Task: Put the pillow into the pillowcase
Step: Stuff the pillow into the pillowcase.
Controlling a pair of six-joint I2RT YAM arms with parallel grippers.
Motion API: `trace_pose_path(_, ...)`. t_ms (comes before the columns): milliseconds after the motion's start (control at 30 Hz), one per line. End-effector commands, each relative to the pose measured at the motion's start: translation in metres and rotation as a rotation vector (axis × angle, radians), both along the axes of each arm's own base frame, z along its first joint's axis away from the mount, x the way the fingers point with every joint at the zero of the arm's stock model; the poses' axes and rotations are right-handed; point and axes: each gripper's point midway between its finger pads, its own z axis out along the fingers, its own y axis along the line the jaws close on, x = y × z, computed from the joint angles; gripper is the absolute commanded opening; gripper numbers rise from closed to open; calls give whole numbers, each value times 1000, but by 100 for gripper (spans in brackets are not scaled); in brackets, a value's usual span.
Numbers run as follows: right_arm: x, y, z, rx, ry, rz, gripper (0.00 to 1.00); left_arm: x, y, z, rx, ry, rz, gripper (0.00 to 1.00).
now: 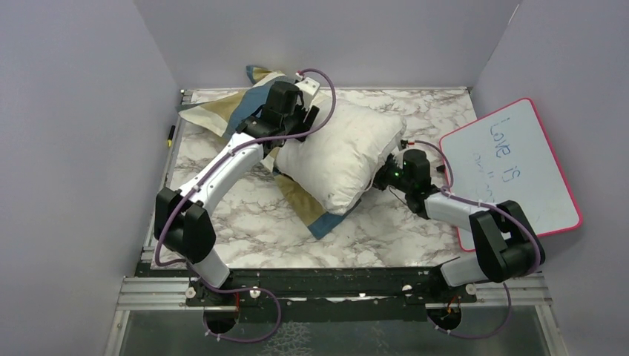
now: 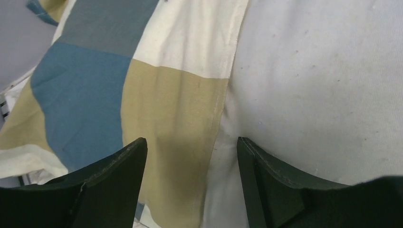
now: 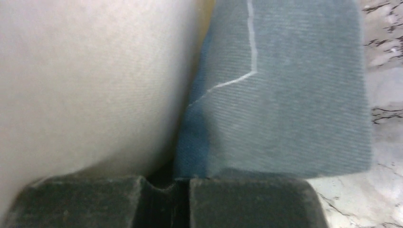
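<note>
**Pillow bare on the table, case bunched beneath it**

The pillow (image 1: 343, 152) lies slantwise mid-table (image 1: 245, 222), nearly all of it uncovered. The pillowcase (image 1: 222, 111) is heaped at its back-left end, and one corner pokes out from under its near edge. A pink-rimmed whiteboard (image 1: 519, 167) leans on the right wall, just behind the right arm.

From above, the left gripper (image 2: 191, 142) is partly hidden by its own wrist. Its camera shows the jaws spread and empty above the hem where case meets pillow.

The right gripper (image 3: 164, 185) sits at the pillow's right end. Its jaws are pressed together against blue cloth, and I cannot tell whether any cloth is caught.
</note>
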Motion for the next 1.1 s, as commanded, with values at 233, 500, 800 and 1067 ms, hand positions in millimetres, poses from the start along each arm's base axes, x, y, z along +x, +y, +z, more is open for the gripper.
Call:
trace_pose_path(233, 22, -5, 31, -56, -137, -27, 0, 31, 7, -75, 39, -23, -34, 66)
trace_pose_path(500, 19, -11, 33, -94, -140, -44, 0, 62, 31, -6, 87, -241, 130, 44)
trace_pose_path(800, 23, -4, 69, -78, -177, -7, 0, 43, -20, 19, 107, -268, -74, 0)
trace_pose_path(1067, 36, -14, 276, 117, -444, -46, 0, -57, -91, 104, -450, -201, -308, 0)
